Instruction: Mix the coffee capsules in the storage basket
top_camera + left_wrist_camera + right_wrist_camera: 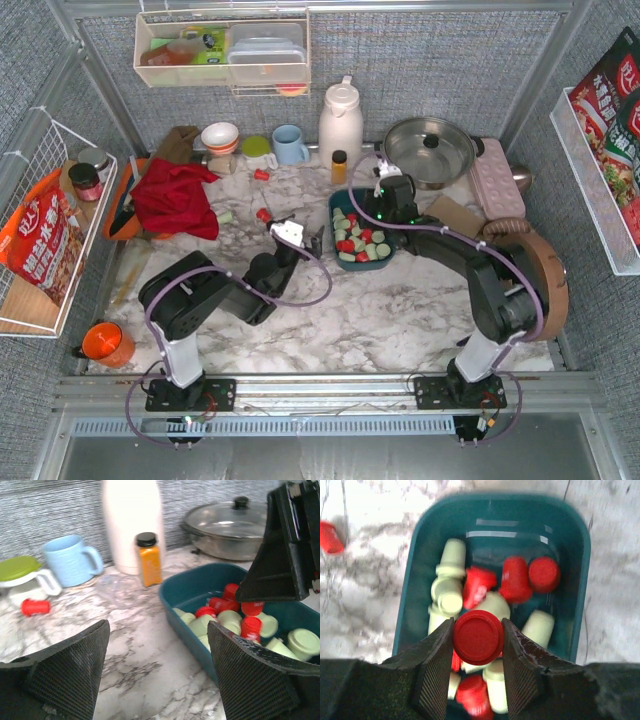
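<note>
R gripper [477, 647] is clamped on a red capsule [478, 630], w/ the storage basket [413, 582] directly below its fingers; other coffee capsules [451, 575], red & pale green, lie heaped inside. L gripper [157, 645] has fingers wide apart, basket just past one fingertip.

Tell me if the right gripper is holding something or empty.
Holding. The right gripper clamps a red capsule, pressed on both sides, above the basket.
</note>
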### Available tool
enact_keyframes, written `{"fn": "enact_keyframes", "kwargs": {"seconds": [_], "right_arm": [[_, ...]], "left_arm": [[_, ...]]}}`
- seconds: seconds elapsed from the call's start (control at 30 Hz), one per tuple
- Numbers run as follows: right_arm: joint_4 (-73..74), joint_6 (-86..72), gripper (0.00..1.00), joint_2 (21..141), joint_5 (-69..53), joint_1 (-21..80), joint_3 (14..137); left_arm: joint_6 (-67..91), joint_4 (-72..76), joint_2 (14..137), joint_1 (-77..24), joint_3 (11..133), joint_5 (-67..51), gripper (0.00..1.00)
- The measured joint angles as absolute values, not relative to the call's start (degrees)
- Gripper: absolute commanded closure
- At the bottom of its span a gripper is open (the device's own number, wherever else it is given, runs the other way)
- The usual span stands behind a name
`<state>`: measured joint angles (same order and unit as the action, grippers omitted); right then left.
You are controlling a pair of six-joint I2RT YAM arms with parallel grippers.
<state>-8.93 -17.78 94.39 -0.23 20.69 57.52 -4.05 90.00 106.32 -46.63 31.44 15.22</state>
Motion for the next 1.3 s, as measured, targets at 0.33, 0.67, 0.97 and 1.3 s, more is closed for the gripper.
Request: {"fn": "enact_keyframes", "kwargs": {"seconds": [0.33, 0.67, 0.97, 1.3], "right_arm": [[-12.71, -14.66, 0.54, 108.33, 5.13, 19.73, 70.54], [-13.58, -16.34, 0.33, 111.59, -1.13, 16.75, 71.24], [-17.74, -18.28, 0.32, 106.69, -8.8, 16.43, 66.06], [-20.29, -18.22, 0.32, 99.26, -9.43, 16.43, 62.92]], "left_arm": [[5.74, 61.63, 99.2, -44.25, 44.66, 35.83, 0.1], [20.29, 28.21, 99.33, -35.77, 54.24, 35.81, 0.09], [24.51, 18.63, 103.9, -31.27, 59.42, 29.87, 0.11], [28.18, 15.86, 109.58, -27.86, 62.59, 26.11, 0.2]]}}
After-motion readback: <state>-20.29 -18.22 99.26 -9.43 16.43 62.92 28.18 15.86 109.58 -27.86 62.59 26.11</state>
